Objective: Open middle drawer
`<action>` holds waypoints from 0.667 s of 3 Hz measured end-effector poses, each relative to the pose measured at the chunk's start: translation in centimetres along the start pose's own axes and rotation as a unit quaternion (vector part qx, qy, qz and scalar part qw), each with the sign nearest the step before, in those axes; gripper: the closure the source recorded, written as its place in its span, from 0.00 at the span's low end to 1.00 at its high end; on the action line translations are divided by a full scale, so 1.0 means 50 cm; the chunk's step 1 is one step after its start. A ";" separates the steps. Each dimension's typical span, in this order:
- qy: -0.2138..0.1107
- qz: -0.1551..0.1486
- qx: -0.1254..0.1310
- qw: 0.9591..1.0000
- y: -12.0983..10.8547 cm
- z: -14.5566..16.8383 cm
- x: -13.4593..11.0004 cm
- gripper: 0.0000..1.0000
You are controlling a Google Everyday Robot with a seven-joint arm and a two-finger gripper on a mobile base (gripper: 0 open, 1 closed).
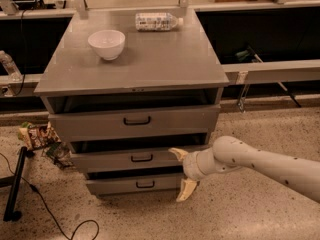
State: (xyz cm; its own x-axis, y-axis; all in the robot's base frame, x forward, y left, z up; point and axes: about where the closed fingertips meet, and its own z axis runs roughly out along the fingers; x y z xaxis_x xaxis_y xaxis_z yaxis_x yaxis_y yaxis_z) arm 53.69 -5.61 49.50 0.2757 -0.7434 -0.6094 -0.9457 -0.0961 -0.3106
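Observation:
The middle drawer [115,160] is a wide grey drawer with a small black bar handle [142,158] at its centre, set in the grey cabinet [135,64] between a taller drawer [95,123] above and a lower one [115,185] below. It stands slightly out from the cabinet. My gripper [180,174] is at the drawer's right end, to the right of the handle. Its cream fingers are spread wide, the upper one [178,154] in front of the middle drawer's face and the lower one [185,190] by the bottom drawer. It holds nothing.
A white bowl [106,43] and a lying plastic bottle [157,21] are on the cabinet top. Snack packets [36,135] lie on the floor at the left, with a black stand base [14,184] and cable [55,219]. Shelving rails run behind.

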 end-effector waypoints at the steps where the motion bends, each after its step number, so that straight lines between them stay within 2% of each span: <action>1: 0.005 -0.031 -0.003 0.999 -0.026 0.093 0.029 0.00; 2: 0.035 -0.064 0.001 0.997 -0.051 0.161 0.065 0.00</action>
State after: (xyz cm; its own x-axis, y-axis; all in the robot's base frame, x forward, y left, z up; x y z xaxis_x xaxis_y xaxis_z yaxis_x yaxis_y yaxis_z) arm 58.39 -2.45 42.42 0.3818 -0.7699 -0.5113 -0.9029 -0.1926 -0.3843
